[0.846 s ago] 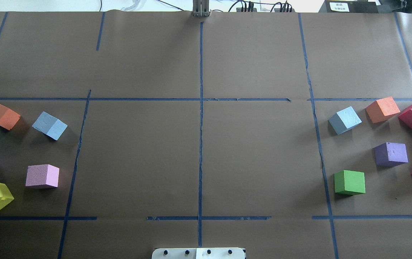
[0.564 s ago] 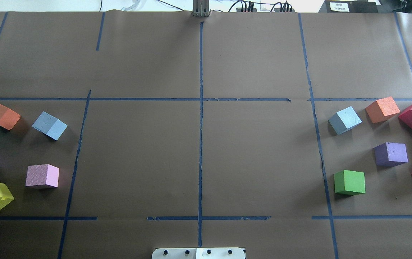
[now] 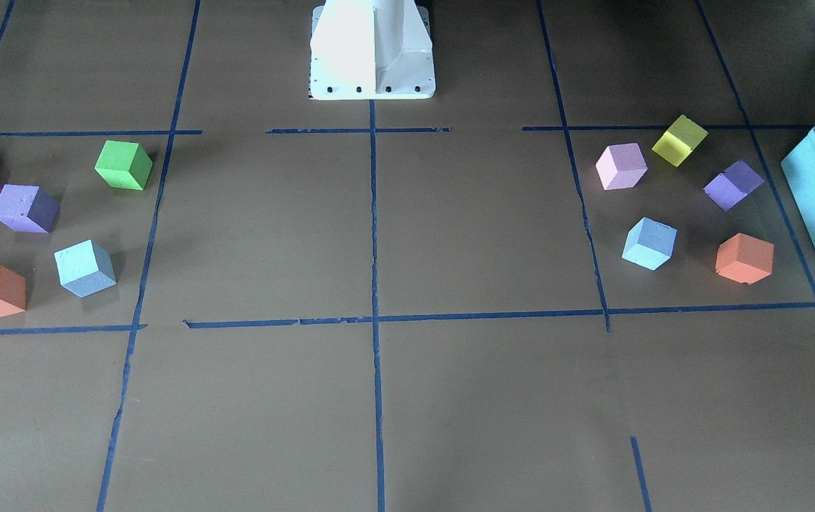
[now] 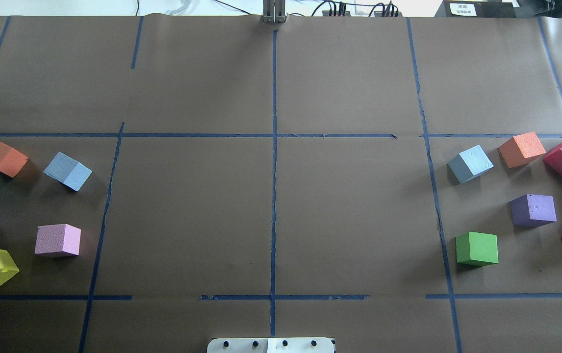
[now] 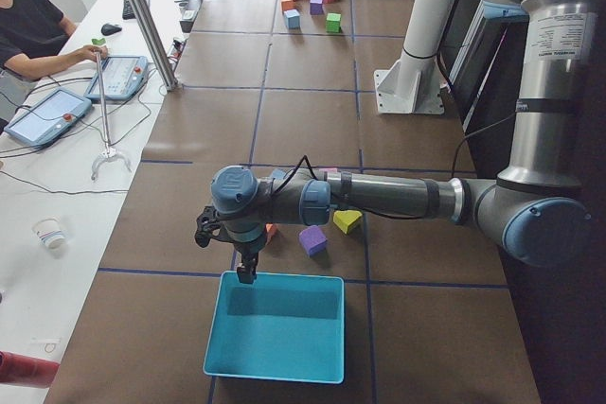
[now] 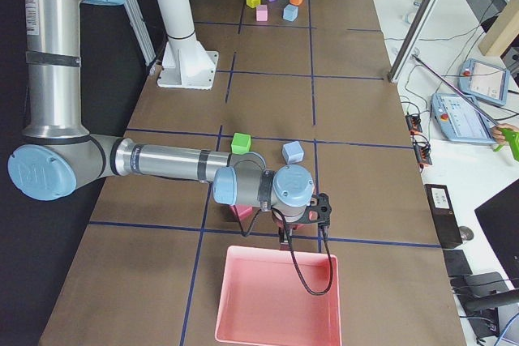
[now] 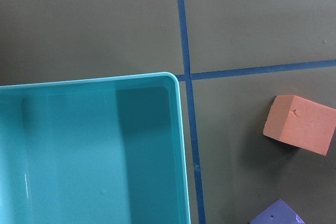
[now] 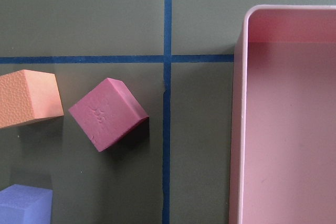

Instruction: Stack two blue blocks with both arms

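Nearest the left-end camera, the teal tray (image 5: pixel 275 333) is seen with its floor bare, and the left pincer (image 5: pixel 246 274) is hung point-down at its far rim on the left arm (image 5: pixel 379 198). Whether that pincer is wide or narrow cannot be told. In the left wrist view the tray is cut off at the left and bottom edges, with an orange cube (image 7: pixel 299 124) beside it and a purple cube (image 7: pixel 275 214) clipped at the bottom. At the other end the pink tray (image 6: pixel 259 305) is shown, floor bare, with a black cable looped over it. The right pincer (image 6: pixel 284 241) is held at its far rim on the right arm (image 6: pixel 162 161), its fingers too small to judge. A magenta cube (image 8: pixel 107 113) lies just beside that tray. Farther in, the left-hand blue block (image 4: pixel 67 171) is set on the desk (image 4: pixel 271 206) near an orange cube. The right-hand blue block (image 4: pixel 470 163) lies well apart in the opposite cluster, beyond a green cube (image 4: pixel 477 248). The two are unstacked.
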